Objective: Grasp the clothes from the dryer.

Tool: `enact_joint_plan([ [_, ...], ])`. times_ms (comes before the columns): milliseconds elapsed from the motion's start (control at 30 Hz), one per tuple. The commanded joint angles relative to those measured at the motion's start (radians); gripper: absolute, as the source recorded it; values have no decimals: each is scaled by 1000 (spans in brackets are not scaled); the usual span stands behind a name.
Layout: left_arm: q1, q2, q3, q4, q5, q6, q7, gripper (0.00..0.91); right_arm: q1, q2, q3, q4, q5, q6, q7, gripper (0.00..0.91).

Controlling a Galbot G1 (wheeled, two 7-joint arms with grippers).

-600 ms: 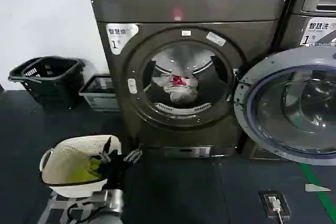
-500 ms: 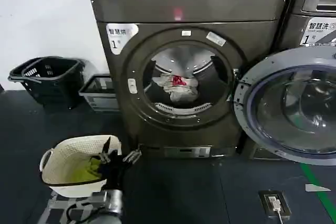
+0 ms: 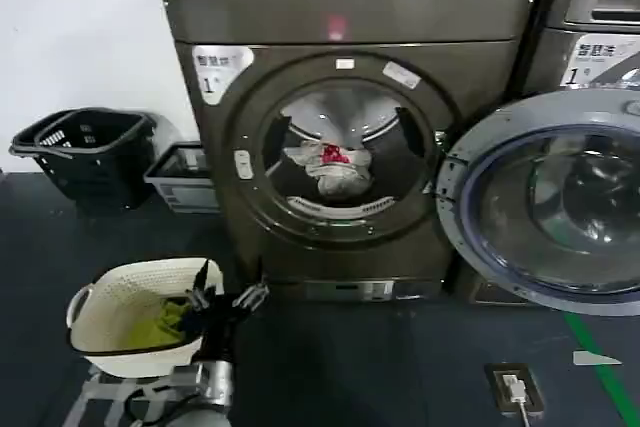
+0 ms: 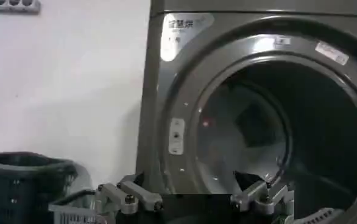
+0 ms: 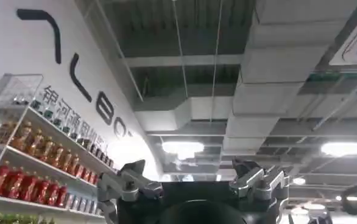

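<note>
The dryer is a dark bronze-grey front-loader with a small red light on its upper panel. Its round door is swung open to the right. Inside the drum lie the clothes, a white and light-grey bundle with a red patch on top. My left gripper is open and empty, low in front of the dryer's left side, well short of the porthole. In the left wrist view that gripper faces the dryer's porthole. My right gripper is open, empty and pointed up at a ceiling.
A white basket with yellow-green and black fabric stands on the dark floor beside my left gripper. A black basket and a grey crate sit by the wall on the left. A second machine stands to the right.
The dryer, the baskets and the door now sit a little further left in the head view. My left gripper holds about the same pose, still open.
</note>
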Motion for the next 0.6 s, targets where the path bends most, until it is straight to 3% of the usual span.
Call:
enact_joint_plan([
  [33,-1,1,1,-7,-4,4,0,907,-1,2,4,0,-3,5,-1,907],
  [600,8,10,0,-15,-12,7,3,907,-12,-4,22,-6,-1,1,-13,907],
])
